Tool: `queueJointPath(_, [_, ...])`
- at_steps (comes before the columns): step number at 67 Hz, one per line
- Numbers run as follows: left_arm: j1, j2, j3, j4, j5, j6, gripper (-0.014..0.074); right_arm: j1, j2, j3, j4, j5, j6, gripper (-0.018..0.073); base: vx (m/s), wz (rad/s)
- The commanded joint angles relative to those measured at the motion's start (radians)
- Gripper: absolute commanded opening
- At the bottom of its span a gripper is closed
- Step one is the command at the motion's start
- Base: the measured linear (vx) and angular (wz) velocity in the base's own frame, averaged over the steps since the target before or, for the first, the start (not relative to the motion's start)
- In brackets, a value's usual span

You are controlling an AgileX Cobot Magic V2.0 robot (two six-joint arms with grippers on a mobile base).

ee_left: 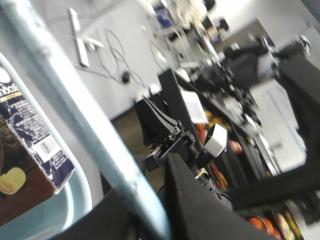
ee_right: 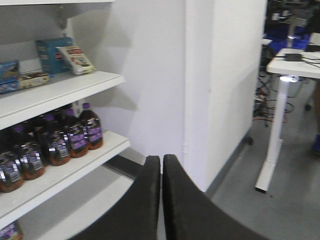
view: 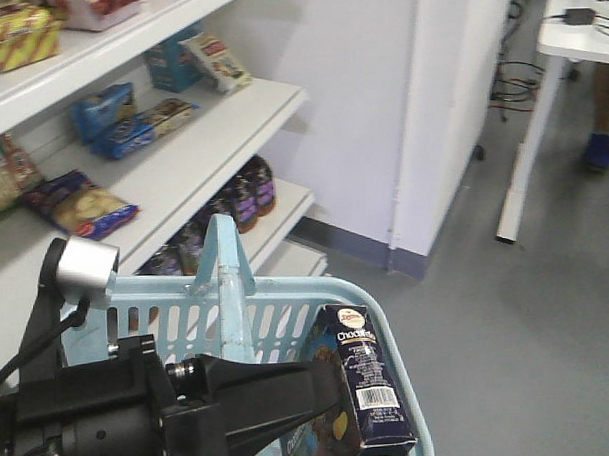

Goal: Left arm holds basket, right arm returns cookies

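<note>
A light blue plastic basket (view: 183,314) hangs in front of the shelves, its handle (view: 230,291) upright. My left gripper (view: 252,385) is shut on that handle; in the left wrist view the handle (ee_left: 85,120) runs between the black fingers (ee_left: 200,210) of the left gripper (ee_left: 150,220). A dark blue cookie box (view: 365,386) stands upright in the basket's right corner and also shows in the left wrist view (ee_left: 25,150). My right gripper (ee_right: 161,159) is shut and empty, in the air facing the white wall corner, right of the shelves. It does not show in the front view.
White shelves (view: 211,141) on the left hold cookie and snack packs (view: 131,119). A lower shelf carries dark bottles (ee_right: 55,140). A white pillar (view: 451,113) stands right of the shelves. A white table (view: 578,28) is at the far right on grey floor (view: 509,341).
</note>
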Motion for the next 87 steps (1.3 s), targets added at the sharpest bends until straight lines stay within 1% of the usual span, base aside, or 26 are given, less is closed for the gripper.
queueJointPath(1, [-0.003,-0.019,-0.036,-0.06,0.03,0.014,-0.0006,-0.007,-0.008,0.003,0.0,-0.07,-0.008,-0.0008,0.07,0.93])
queueJointPath(52, [-0.003,-0.019,-0.036,-0.06,0.03,0.014,-0.0006,-0.007,-0.008,0.003,0.0,-0.071,-0.008,-0.0008,0.05,0.79])
queueJointPath(87, [-0.003,-0.019,-0.036,-0.06,0.03,0.014,-0.0006,-0.007,-0.008,0.003,0.0,-0.071,-0.008,-0.0008,-0.02,0.57])
